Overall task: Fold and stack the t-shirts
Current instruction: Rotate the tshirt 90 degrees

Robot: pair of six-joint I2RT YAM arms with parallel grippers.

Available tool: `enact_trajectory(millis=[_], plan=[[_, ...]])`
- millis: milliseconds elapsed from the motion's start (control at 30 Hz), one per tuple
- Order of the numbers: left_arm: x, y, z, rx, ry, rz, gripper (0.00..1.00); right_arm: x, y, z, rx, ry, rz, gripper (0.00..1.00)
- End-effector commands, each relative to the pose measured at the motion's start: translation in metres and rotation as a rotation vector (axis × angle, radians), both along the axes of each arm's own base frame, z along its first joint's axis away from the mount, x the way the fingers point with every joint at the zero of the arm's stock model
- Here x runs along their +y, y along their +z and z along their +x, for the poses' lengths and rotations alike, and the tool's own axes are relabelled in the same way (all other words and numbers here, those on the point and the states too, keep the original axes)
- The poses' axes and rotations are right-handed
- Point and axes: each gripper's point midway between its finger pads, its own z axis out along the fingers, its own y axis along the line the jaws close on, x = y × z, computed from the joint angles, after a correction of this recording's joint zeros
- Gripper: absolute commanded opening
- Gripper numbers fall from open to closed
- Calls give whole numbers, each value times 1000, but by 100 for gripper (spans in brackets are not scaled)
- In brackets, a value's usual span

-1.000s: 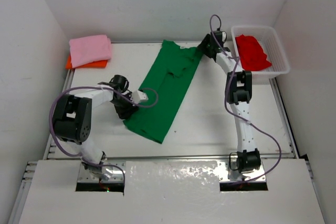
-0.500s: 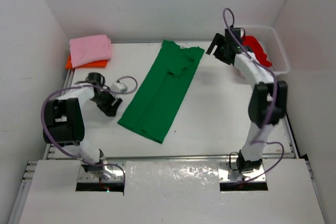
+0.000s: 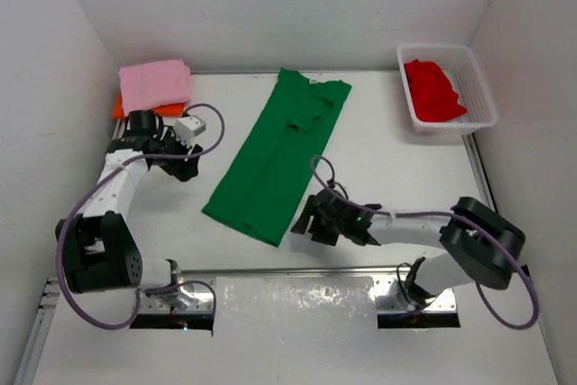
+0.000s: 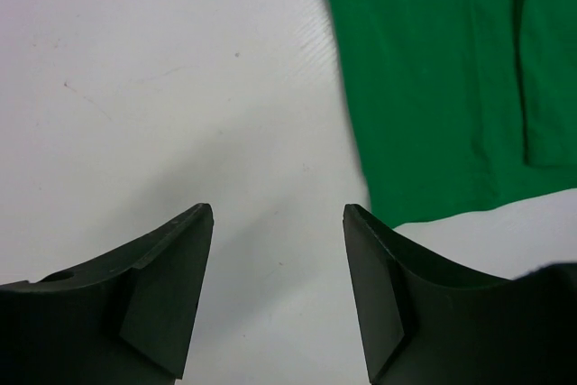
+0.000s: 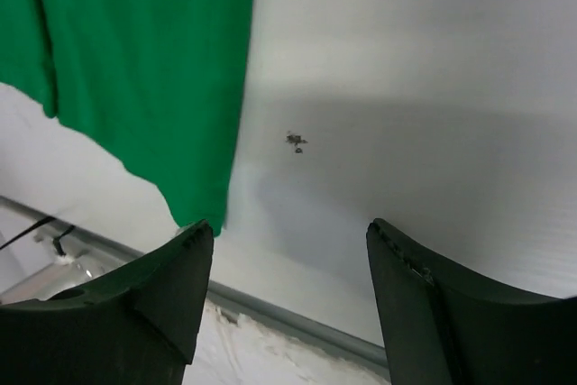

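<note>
Top view: green fabric short-sleeved t-shirt (image 3: 275, 155) lies mid-table as a long strip, sides folded in, collar far, hem near; looks half folded. Folded light pink t-shirt (image 3: 156, 83) sits on bright orange t-shirt (image 3: 123, 109), far left, that's the stack. Red t-shirt (image 3: 435, 89) crumpled in white plastic mesh basket (image 3: 482, 105) far right, untouched. Left gripper (image 3: 185, 167) off the strip's left side, right gripper (image 3: 308, 221) by its near corner, likely lining up on the hem
Left wrist: jaws apart, empty, green edge ahead-right
Right wrist: jaws apart, empty, hem corner ahead-left
White matte tabletop (image 3: 388, 160), plain white walls around
</note>
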Motion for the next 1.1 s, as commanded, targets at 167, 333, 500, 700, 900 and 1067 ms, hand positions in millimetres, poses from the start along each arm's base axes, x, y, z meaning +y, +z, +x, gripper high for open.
enact_trajectory(millis=[167, 333, 500, 700, 900, 1067], plan=[[-9, 21, -5, -93, 4, -37, 58, 64, -21, -13, 115, -80, 105, 67], [-6, 21, -8, -101, -8, -7, 58, 67, -47, -24, 195, -118, 111, 54], [-6, 22, -12, -94, -17, 1, 58, 46, -56, -29, 208, -192, 116, 4], [-21, 32, -13, -112, -82, -60, 58, 9, -57, -30, 190, -190, 83, 0], [-95, 36, -21, -174, -368, -43, 57, -56, -65, -51, 214, -127, -5, 0], [-169, 42, -29, -178, -592, 6, 54, -102, -72, -79, 230, -75, -41, 0]])
